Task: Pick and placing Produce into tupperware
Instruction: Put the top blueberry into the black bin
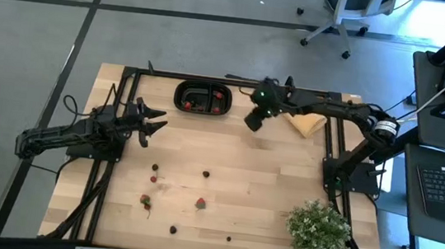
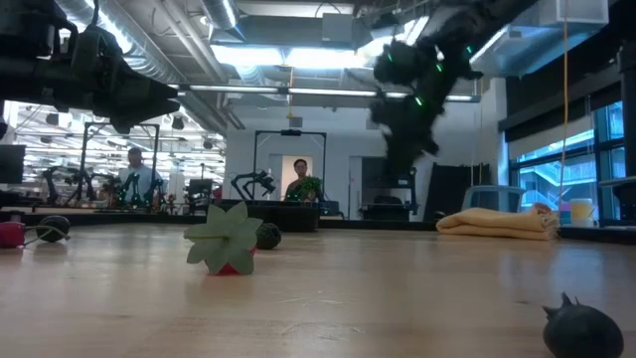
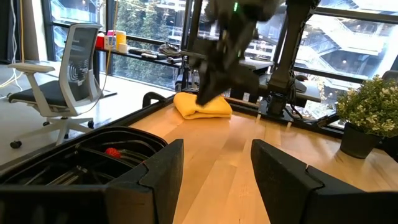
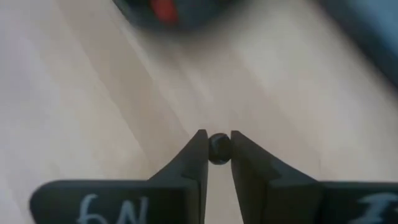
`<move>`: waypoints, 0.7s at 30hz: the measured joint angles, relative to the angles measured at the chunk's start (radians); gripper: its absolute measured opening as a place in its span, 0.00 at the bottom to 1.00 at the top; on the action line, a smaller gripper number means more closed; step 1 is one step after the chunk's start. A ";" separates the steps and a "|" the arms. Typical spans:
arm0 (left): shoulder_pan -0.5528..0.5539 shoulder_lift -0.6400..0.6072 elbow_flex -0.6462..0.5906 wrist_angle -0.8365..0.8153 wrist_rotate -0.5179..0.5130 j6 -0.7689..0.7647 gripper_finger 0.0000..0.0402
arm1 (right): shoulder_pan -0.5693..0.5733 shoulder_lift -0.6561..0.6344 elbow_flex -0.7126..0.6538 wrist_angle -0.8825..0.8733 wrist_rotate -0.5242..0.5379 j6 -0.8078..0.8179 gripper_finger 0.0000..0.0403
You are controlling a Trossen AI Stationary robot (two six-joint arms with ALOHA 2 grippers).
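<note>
The black oval tupperware (image 1: 203,98) stands at the table's far edge with red pieces in it. Loose produce lies on the wood nearer the front: a dark berry (image 1: 206,173), a red piece (image 1: 200,203), and several more (image 1: 145,202). A strawberry with a green top (image 2: 227,242) shows close up in the low view. My right gripper (image 1: 253,121) hangs above the table just right of the tupperware, shut on a small dark berry (image 4: 219,148). My left gripper (image 1: 152,121) stands open and level over the table's left part, holding nothing. My right gripper pinches the dark berry's two sides (image 4: 219,142) between the very ends of its two fingers. The fingers slant down toward the table. The berry is lifted clear of the wood.
A folded yellow cloth (image 1: 307,123) lies at the far right, under the right arm. A leafy potted plant (image 1: 318,228) stands at the near right corner. Bare wood lies between the tupperware and the scattered fruit. People stand in the room beyond the table.
</note>
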 joint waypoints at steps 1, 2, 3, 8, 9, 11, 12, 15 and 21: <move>0.000 0.000 0.000 0.000 0.000 0.000 0.45 | 0.003 0.000 0.038 0.003 -0.001 -0.020 0.14; 0.000 0.000 0.000 0.000 0.000 0.000 0.45 | 0.007 0.000 0.075 0.013 0.000 -0.040 0.14; 0.000 0.000 0.000 0.000 0.000 0.000 0.45 | 0.009 -0.001 0.112 0.029 0.001 -0.060 0.14; 0.000 0.000 0.000 0.000 0.000 0.000 0.45 | 0.012 0.016 0.284 0.083 0.003 -0.125 0.14; 0.000 0.000 0.000 0.000 0.000 0.000 0.45 | 0.012 0.027 0.319 0.084 0.003 -0.132 0.14; 0.000 0.000 0.000 0.000 0.000 0.000 0.45 | 0.013 0.061 0.390 0.085 0.003 -0.142 0.14; 0.000 0.000 0.000 0.000 0.000 0.000 0.45 | 0.015 0.082 0.421 0.083 0.003 -0.152 0.14; 0.000 0.000 0.000 0.000 0.000 0.000 0.45 | 0.020 0.156 0.513 0.081 -0.007 -0.164 0.14; 0.000 0.000 0.000 0.000 0.000 0.000 0.45 | 0.021 0.335 0.656 0.061 -0.086 -0.181 0.14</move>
